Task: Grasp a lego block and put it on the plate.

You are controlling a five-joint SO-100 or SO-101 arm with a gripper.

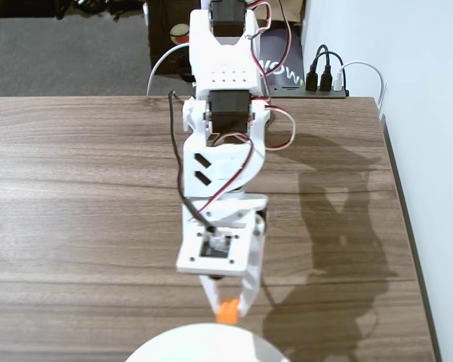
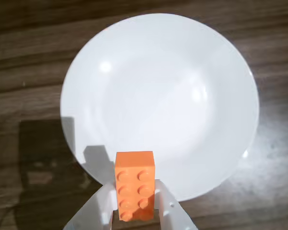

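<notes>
Wooden worktop (image 1: 75, 188) lies bare around the plate (image 2: 182, 72); claw (image 2: 134, 211) pinches an orange block (image 2: 134, 184) above its near rim.

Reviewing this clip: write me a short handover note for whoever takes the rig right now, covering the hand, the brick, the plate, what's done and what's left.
Hand: shut on the orange lego block, studs facing the wrist camera, one finger on each long side.
Plate: white, empty, on the wooden table. In the wrist view the block sits over the plate's near rim; in the fixed view it is just short of the plate edge.
Done: block grasped and carried to the plate.
Left: probably move a little further over the plate, lower, open, withdraw.
</notes>
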